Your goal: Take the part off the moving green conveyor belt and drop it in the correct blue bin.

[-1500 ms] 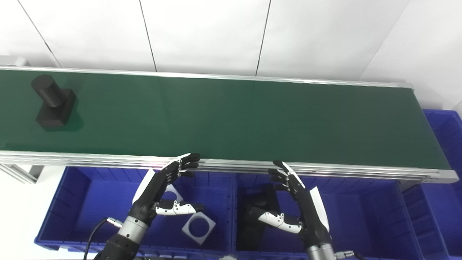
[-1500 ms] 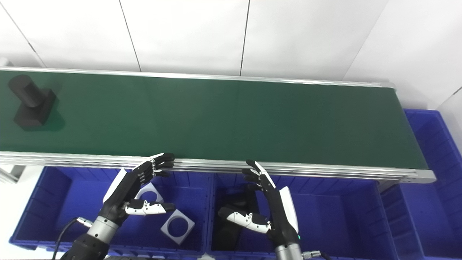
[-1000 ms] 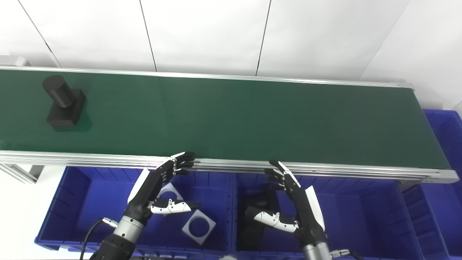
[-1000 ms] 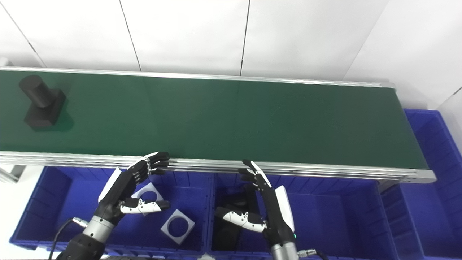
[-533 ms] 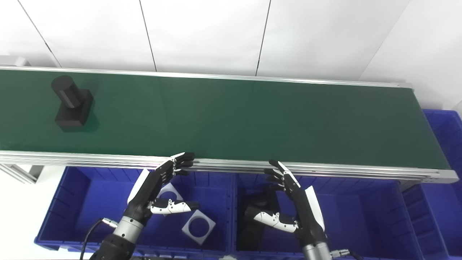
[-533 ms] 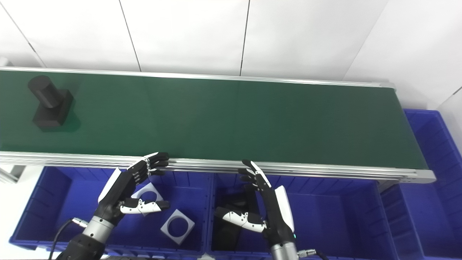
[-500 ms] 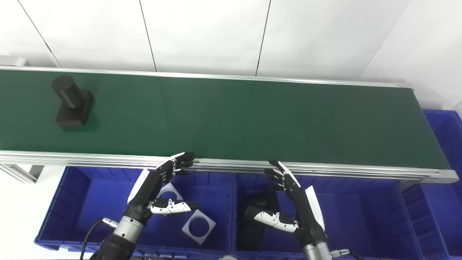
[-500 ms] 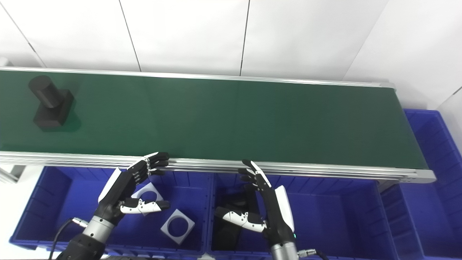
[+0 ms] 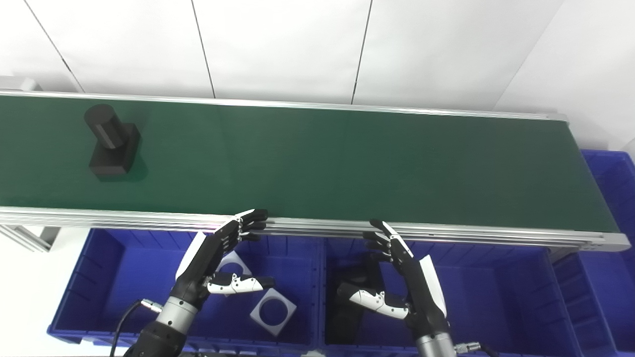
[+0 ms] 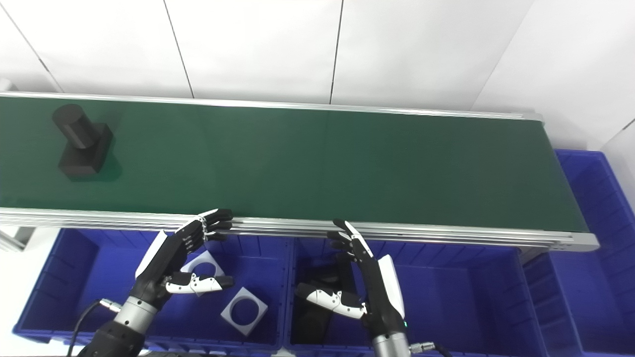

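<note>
While belt-borne: one part (image 9: 110,143), two hands.

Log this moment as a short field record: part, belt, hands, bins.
part: black part, a cylinder on a square base, far left on the belt, untouched
belt: green conveyor belt, nothing else on it
left hand: left hand open, empty, above the left bin at the belt's near rail
right hand: right hand open, empty, above the middle bin
left bin: left blue bin holds white square plates with round holes
middle bin: middle blue bin holds a dark part, partly hidden
</note>
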`<state>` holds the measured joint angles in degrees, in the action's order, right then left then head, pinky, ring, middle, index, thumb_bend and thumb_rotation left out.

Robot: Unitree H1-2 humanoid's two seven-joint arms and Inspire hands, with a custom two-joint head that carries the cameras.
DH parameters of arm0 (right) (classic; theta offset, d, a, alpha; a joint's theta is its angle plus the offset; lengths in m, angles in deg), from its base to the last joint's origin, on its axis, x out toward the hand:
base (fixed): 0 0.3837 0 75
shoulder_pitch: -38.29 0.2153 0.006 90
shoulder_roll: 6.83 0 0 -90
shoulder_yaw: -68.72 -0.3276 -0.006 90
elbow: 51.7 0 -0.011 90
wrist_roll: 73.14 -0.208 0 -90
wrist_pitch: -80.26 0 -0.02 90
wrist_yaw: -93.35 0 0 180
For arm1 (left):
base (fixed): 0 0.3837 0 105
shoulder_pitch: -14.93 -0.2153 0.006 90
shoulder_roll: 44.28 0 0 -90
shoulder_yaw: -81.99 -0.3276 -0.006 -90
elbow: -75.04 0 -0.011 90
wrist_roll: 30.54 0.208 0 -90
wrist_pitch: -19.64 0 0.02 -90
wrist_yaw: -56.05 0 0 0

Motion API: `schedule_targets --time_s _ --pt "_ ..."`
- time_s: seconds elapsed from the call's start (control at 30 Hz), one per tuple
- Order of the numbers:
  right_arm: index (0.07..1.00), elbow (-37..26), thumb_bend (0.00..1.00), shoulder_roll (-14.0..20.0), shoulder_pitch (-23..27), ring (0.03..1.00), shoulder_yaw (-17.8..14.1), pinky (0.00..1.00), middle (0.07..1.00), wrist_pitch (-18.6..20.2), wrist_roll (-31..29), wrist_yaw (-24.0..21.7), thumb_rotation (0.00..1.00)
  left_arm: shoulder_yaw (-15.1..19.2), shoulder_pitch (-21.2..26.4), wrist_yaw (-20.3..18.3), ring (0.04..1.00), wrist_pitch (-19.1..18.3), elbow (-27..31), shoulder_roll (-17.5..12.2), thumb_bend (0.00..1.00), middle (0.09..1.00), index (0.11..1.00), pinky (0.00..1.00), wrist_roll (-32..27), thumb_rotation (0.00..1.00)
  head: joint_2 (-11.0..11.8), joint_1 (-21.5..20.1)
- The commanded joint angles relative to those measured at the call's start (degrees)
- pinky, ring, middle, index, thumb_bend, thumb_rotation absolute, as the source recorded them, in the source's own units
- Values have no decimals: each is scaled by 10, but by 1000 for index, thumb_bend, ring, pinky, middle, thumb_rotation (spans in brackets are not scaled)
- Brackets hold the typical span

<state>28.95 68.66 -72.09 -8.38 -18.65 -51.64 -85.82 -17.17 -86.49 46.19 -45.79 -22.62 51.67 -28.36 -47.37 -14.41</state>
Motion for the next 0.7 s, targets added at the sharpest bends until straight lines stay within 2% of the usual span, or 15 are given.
schedule_targets --time_s 0.0,0.23,0.37,0.4,0.43,0.47,0.5,0.53,0.57,0.6,0.67 --pt "889 -13 703 -4 5 769 2 693 801 -7 3 7 327 0 8 1 796 23 10 -2 794 832 812 708 -5 183 0 0" --pt "888 -16 708 -6 4 766 2 692 797 -2 5 7 330 2 8 -2 797 23 7 -1 803 829 810 708 -12 184 0 0" --pt "889 -8 706 -3 4 771 1 691 800 -11 0 7 327 -1 9 -2 796 23 3 -2 794 831 813 708 -8 184 14 20" --pt "890 -5 706 -1 3 774 0 691 800 -15 -3 7 329 -5 9 1 794 23 3 -4 784 833 818 706 0 192 25 41" --pt "890 -3 706 0 3 777 0 693 801 -17 -6 7 329 -8 10 4 792 23 2 -5 775 834 823 704 6 200 25 41" --pt "890 1 706 3 1 777 -1 693 801 -22 -9 7 329 -11 9 6 792 23 0 -4 773 834 823 704 10 202 38 71" --pt "890 4 704 5 1 783 -2 707 802 -26 -12 7 338 -13 9 8 791 23 -1 -3 776 834 821 701 11 201 40 76" --pt "890 8 703 9 -1 786 -3 711 802 -34 -15 7 341 -16 7 7 791 23 -3 0 777 834 821 699 10 201 54 109" --pt "893 10 699 13 -2 790 -4 720 805 -39 -17 8 370 -18 6 7 794 23 -4 2 783 836 818 709 9 200 54 109" --pt "895 14 696 17 -2 791 -5 722 806 -44 -19 8 382 -22 6 9 795 23 -7 4 786 836 816 712 12 199 70 142" --pt "899 17 687 24 -4 791 -7 722 809 -50 -23 8 391 -30 5 20 790 23 -10 8 791 830 811 706 22 197 82 163"
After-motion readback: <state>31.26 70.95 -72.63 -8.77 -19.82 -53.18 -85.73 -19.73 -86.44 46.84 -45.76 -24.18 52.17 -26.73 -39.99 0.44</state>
